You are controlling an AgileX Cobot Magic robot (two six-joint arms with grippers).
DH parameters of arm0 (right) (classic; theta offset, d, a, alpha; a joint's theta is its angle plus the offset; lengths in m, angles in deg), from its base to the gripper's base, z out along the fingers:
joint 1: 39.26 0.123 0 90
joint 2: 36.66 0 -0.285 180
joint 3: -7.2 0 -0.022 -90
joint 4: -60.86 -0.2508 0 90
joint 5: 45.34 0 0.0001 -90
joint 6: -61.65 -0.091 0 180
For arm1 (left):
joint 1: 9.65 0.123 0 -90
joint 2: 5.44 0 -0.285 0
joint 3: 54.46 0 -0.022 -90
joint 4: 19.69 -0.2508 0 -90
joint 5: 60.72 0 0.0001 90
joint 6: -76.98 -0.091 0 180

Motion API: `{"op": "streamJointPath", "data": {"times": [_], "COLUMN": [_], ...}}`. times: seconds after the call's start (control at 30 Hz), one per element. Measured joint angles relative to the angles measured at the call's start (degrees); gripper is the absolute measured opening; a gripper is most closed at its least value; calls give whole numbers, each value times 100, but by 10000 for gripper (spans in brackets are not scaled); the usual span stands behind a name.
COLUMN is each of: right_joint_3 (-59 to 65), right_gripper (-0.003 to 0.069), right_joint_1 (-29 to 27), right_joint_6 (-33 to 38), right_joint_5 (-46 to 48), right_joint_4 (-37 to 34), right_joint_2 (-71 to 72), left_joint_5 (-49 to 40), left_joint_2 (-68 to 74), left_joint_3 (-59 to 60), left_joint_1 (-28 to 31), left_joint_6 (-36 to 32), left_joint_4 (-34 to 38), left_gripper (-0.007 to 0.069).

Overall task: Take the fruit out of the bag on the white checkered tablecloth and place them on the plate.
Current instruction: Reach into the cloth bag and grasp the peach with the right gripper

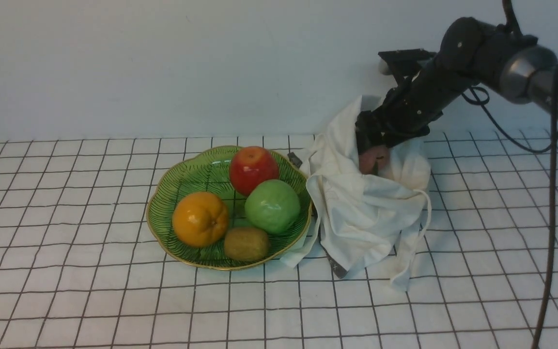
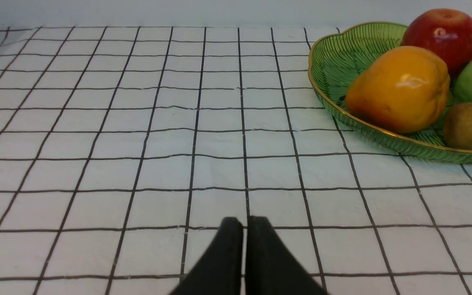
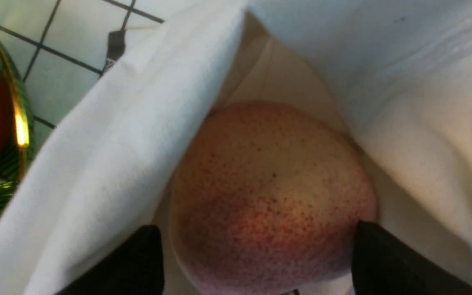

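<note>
The peach (image 3: 268, 192), pale yellow with red speckles, sits inside the open mouth of the white cloth bag (image 1: 361, 208) and shows as a pink patch in the front view (image 1: 375, 157). My right gripper (image 1: 373, 145) reaches into the bag, and its two black fingers press on either side of the peach (image 3: 257, 229). The bag's cloth (image 3: 109, 164) folds around them. The green leaf plate (image 1: 187, 169) lies just left of the bag on the white checkered tablecloth (image 1: 66, 291). My left gripper (image 2: 244, 223) is shut and empty, well above the cloth, left of the plate (image 2: 342, 61).
The plate holds a red apple (image 1: 253, 168), a green apple (image 1: 272, 206), an orange (image 1: 200, 219) and a brown kiwi (image 1: 246, 244). The bag's strap (image 1: 407, 261) trails toward the front. A white wall stands behind, and the right arm's cable (image 1: 550, 194) hangs at the right.
</note>
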Motion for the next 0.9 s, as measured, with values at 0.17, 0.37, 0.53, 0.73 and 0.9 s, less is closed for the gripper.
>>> {"op": "streamJointPath", "data": {"times": [0.17, 0.37, 0.53, 0.73, 0.9], "right_joint_3": [-47, -351, -1028, -1613, -1714], "right_gripper": [539, 521, 521, 519, 516], "right_joint_1": [-5, -5, -5, -5, -5], "right_joint_6": [11, 6, -78, -463, -1193], "right_joint_5": [-54, 208, 937, 1065, 1141], "right_joint_4": [45, 133, 535, 1012, 1364], "right_joint_2": [-92, -176, -165, 87, 780], "left_joint_5": [0, 0, 0, 0, 0], "left_joint_2": [0, 0, 0, 0, 0], "left_joint_3": [0, 0, 0, 0, 0], "left_joint_1": [0, 0, 0, 0, 0], "left_joint_6": [0, 0, 0, 0, 0], "left_joint_4": [0, 0, 0, 0, 0], "left_gripper": [-5, -5, -5, -5, -5]}}
